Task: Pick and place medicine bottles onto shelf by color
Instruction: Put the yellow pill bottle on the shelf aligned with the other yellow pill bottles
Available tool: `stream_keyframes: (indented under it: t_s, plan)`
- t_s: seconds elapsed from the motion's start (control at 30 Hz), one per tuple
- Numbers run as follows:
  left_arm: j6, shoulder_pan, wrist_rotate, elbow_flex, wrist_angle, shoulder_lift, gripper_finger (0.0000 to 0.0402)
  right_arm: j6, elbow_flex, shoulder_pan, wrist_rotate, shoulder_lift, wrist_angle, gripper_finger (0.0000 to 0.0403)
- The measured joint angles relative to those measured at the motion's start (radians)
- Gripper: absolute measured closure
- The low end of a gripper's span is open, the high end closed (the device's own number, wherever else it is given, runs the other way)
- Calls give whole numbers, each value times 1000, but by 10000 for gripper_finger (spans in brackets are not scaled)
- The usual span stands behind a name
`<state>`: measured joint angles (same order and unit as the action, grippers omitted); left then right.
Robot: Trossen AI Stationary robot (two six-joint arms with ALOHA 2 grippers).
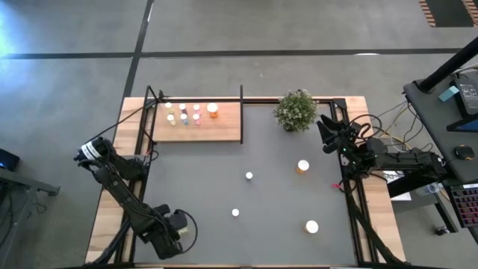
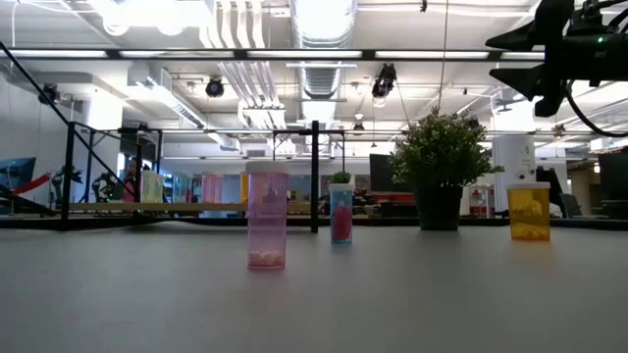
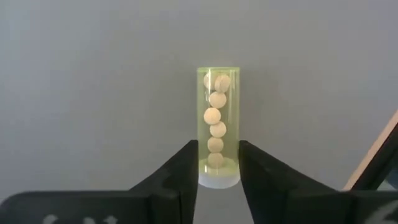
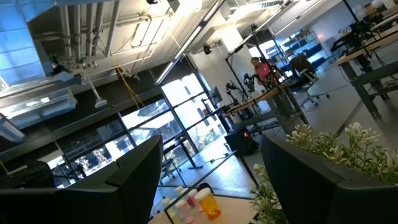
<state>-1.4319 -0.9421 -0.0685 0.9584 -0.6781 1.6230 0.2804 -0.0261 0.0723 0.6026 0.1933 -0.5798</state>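
Yellow-green bottle (image 3: 217,124) with pills clamped in left gripper (image 3: 217,165); others on shelf (image 1: 224,127)

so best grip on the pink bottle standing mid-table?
Pink bottle stands upright, white cap up, on the table. Likely best: come straight down and pinch the round body just under the cap. Nothing crowds it; the blue bottle stands apart.

Grey concrete floor (image 1: 299,30), exposed ceiling ducts (image 2: 324,25) (bright strip lights), possibly workshop benches behind.
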Motion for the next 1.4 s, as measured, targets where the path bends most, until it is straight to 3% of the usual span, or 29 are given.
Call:
stream_keyframes:
  t_s: [0.27, 0.43, 0.87, 1.2, 1.4]
  plan:
    - [0, 0, 0, -21, 22, 0, 242, 0, 0, 0, 0, 0, 0, 142]
    - [0, 16, -29, -32, 18, 0, 234, 0, 0, 0, 0, 0, 0, 142]
    - [54, 153, -34, -1, -5, 69, 235, 0, 0, 0, 0, 0, -1, 142]
    - [146, 323, -73, -3, -5, 64, 307, 0, 0, 0, 0, 0, 0, 142]
    - [171, 347, -83, 14, 8, 24, 299, 0, 0, 0, 0, 0, 0, 142]
